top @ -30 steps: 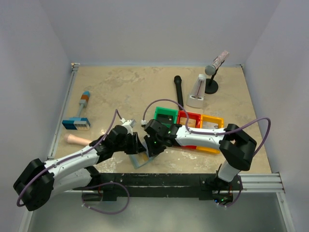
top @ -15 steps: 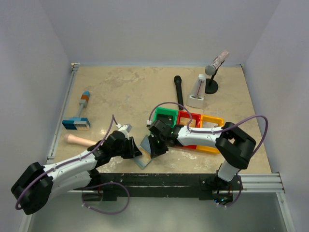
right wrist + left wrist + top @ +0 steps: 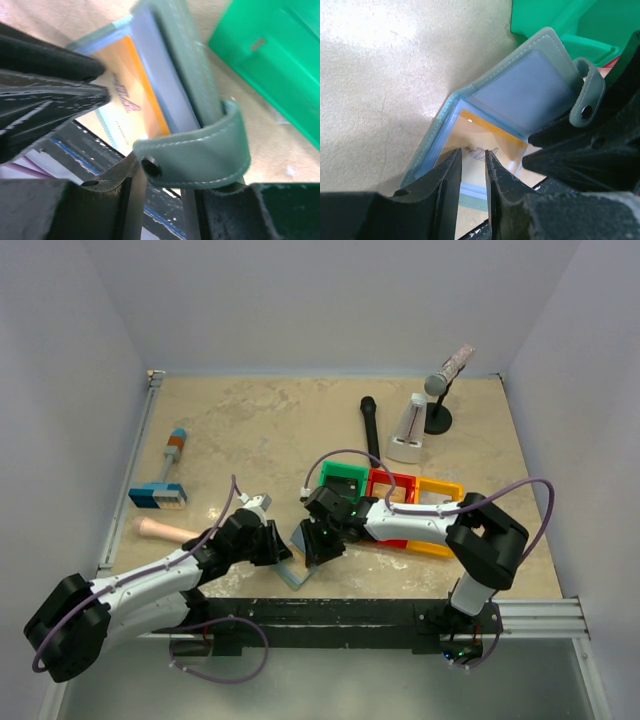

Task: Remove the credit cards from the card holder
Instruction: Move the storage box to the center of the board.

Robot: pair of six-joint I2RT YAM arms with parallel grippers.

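1. Since a second ago the left gripper has sunk toward the table, while the right one has barely moved.
2. The left gripper [image 3: 473,156] has its jaws narrowly parted, tips over the face of the tan-orange card [image 3: 485,145] in the lower panel. Whether they pinch anything cannot be told. It looks placed to pin that panel down.
3. The right gripper [image 3: 165,180] shows a gap between its fingers, with the snap strap [image 3: 200,145] looped across the tips. Whether it holds the upper flap cannot be told either. Its position suggests it is propping the flap open.
4. The card holder [image 3: 520,90] stands open at its crease, upper panel raised, and the orange card sits in the lower pocket, not yet drawn out. No other card shows.
5. Just beyond lies the green bin [image 3: 280,60], with the red bin [image 3: 395,488] and yellow bin [image 3: 441,492] beside it on the table [image 3: 370,75].
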